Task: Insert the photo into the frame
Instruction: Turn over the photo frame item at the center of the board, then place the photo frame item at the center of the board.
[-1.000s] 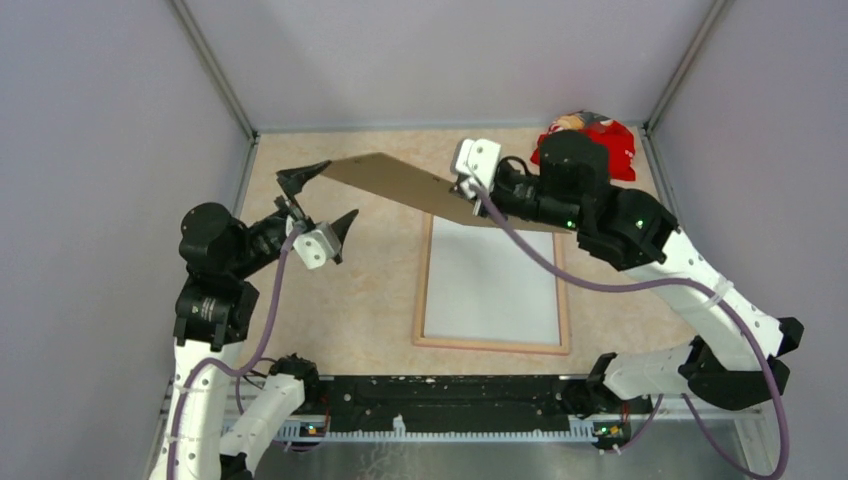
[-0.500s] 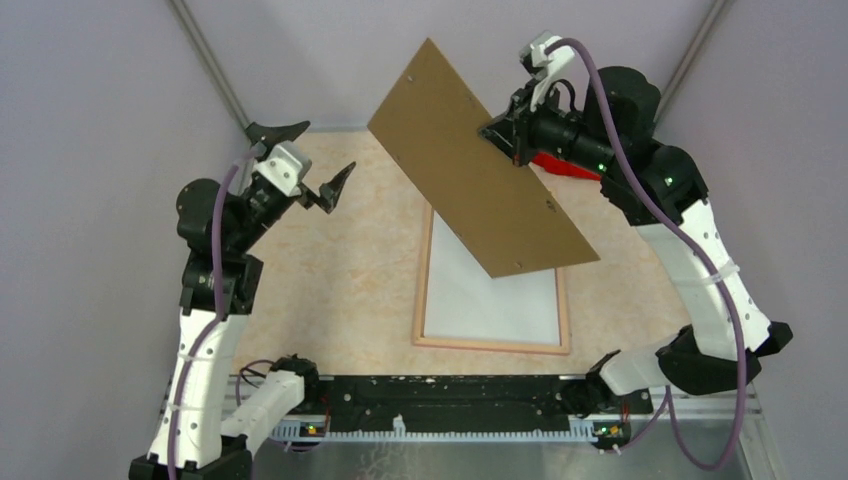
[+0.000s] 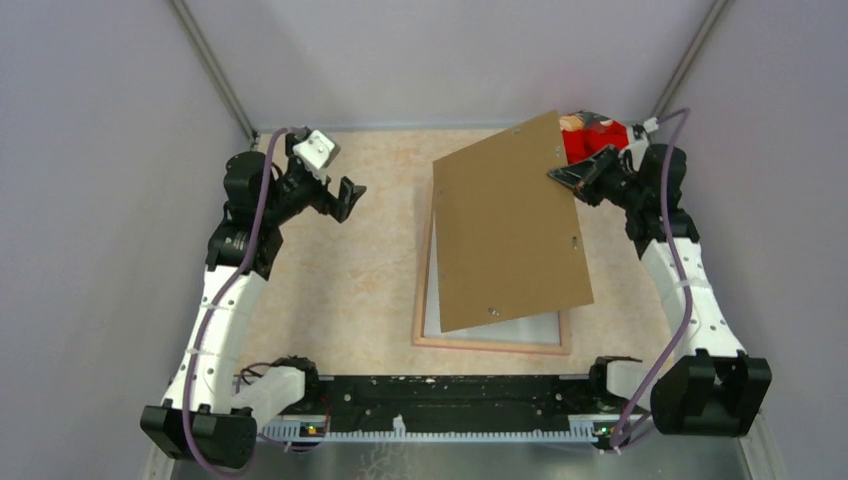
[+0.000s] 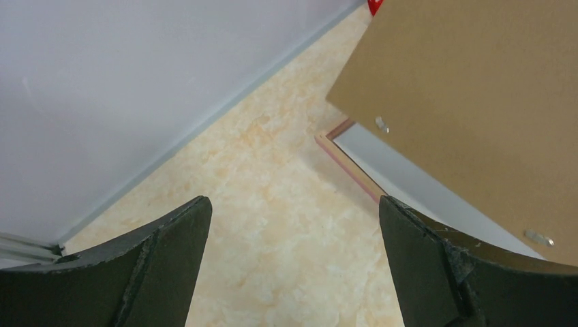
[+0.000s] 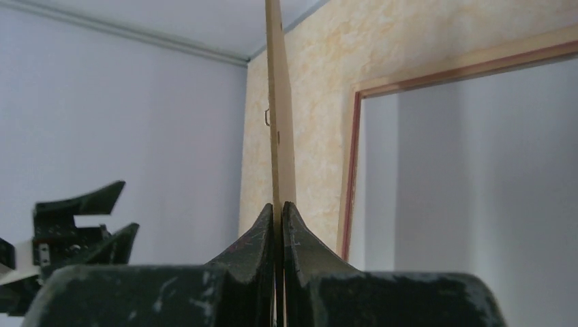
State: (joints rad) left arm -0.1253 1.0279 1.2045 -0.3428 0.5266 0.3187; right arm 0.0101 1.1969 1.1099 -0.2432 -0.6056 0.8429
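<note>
**Board coming down over frame, not yet seated**

Since the earlier frames the board (image 3: 508, 225) has dropped from a steep, raised tilt to lie nearly flat above the frame (image 3: 490, 346). The right arm has swung out to the far right. The left arm has stayed over the far left part of the table.

Right gripper (image 3: 572, 175): clenched on the board's far right edge. In the wrist view the board stands edge-on, pinched between both fingers.

Left gripper (image 3: 325, 175): spread wide, nothing in it, well apart from the frame.

Frame: lies back-up on the table (image 3: 350, 280), right of centre.

Photo (image 3: 500, 325): only its white reverse shows, as a strip inside the near rail. It appears to sit within the opening, face down (the printed side is not visible, so this is a judgement).

Board alignment: skewed. It is turned against the frame, with its far right corner out past the rail toward a red thing (image 3: 590, 135). It covers all but the near strip of the photo. Whether it touches the frame I cannot tell.

Progress: photo looks placed, so the main step seems done. Left to do, as I judge it:
- Square the board to the opening.
- Lower it in.
- Release it.
- Perhaps turn the small clips (image 3: 490, 310) on the board.
</note>
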